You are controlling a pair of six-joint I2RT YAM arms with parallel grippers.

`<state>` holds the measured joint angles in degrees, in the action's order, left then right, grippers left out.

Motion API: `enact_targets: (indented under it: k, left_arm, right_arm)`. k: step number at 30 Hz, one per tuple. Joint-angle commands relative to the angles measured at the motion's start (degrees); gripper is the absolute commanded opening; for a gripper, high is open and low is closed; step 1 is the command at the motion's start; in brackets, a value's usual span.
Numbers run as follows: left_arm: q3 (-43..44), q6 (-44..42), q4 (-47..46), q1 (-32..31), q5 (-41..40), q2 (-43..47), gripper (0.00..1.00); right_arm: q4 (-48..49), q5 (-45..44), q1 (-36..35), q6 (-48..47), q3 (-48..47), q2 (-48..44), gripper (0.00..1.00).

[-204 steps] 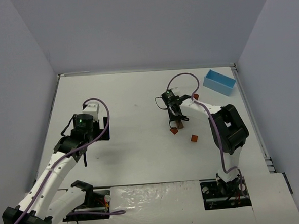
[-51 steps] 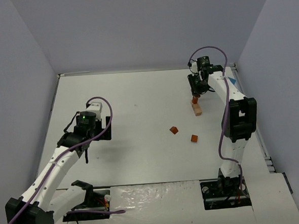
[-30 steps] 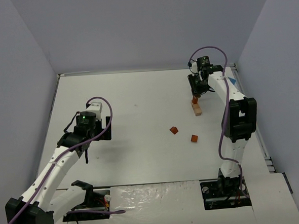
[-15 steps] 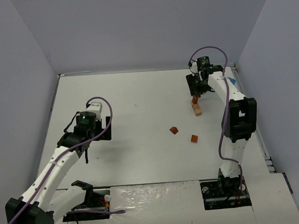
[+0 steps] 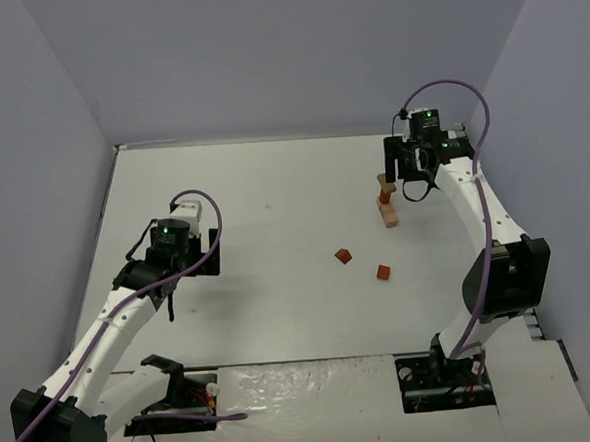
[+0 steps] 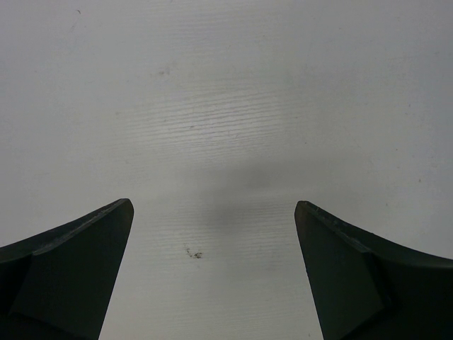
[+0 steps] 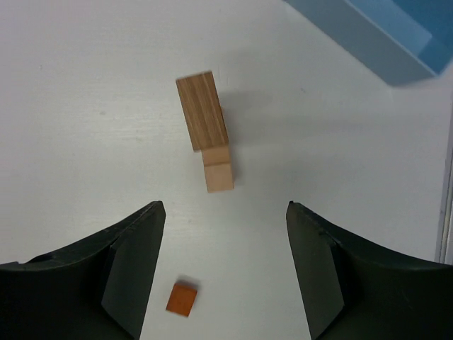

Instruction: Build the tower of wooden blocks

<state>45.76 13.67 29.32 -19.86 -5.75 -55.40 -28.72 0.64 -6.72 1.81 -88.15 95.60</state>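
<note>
The wood block tower [image 5: 386,203] stands at the right rear of the table. In the right wrist view it is a brown wood-grain block [image 7: 202,111] on an orange-brown block on a tan block [image 7: 219,170]. My right gripper [image 5: 414,186] is open and empty, just right of the tower and above it. In its wrist view the gripper [image 7: 225,209] is open with the tower beyond the fingertips. One orange-brown block [image 5: 343,255] and another [image 5: 383,272] lie loose mid-table. One of these loose blocks [image 7: 182,297] shows by the left finger. My left gripper [image 5: 169,297] is open and empty over bare table [image 6: 214,205].
A light blue box [image 7: 375,35] lies beyond the tower in the right wrist view. Grey walls enclose the table on three sides. The arm bases and their cables sit at the near edge.
</note>
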Motion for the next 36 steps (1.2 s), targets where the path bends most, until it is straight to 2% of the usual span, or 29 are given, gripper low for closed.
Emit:
enact_targets:
  k: [1, 6, 8, 14, 24, 36]
  left_arm:
    - [3.46, 0.43, -1.88, 0.35, 0.89, 0.35, 0.97]
    - [3.64, 0.63, -2.07, 0.26, 1.68, 0.03, 0.97]
    - [3.64, 0.73, -2.07, 0.26, 1.94, -0.21, 0.97]
    - [3.62, 0.92, -2.06, -0.16, 2.22, -0.06, 0.97]
    - [3.38, 0.92, -1.47, -0.71, 2.06, 0.27, 0.97]
    - [3.29, 0.83, -1.31, -0.71, 1.8, 1.17, 0.97]
  right_arm:
    - [1.35, -5.08, -0.28, 9.78, 11.85, -12.79, 0.67]
    - [3.76, -6.36, -4.05, 18.21, 26.49, -23.63, 0.64]
    - [5.57, -6.03, -8.3, 22.15, 33.75, -26.14, 0.61]
    - [10.87, -10.28, -20.52, 35.86, 45.92, -27.58, 0.55]
    - [15.29, -17.86, -25.93, 41.64, 48.0, -19.73, 0.46]
    - [15.13, -22.62, -25.85, 42.68, 49.22, -17.07, 0.46]
